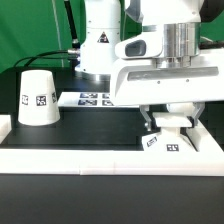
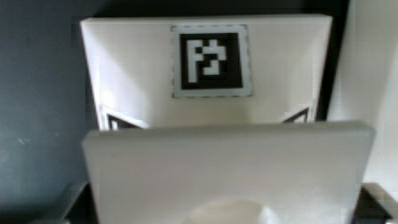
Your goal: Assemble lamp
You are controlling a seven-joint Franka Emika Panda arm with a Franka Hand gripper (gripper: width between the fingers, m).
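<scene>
The exterior view is bright and even, seemingly lit from above, so the white shade [image 1: 37, 97] and arm [image 1: 165, 45] nearly wash out against the black tabletop [image 1: 90, 128], with only a soft shadow under the gripper [image 1: 168, 122]. The wrist view is dimmer and blurred. There the tag [image 2: 210, 63] has smeared edges, and the near white block [image 2: 228, 165] is out of focus.

White shade [image 1: 35, 85] and base [image 1: 178, 150] carry black-and-white square tags [image 2: 210, 60].
</scene>
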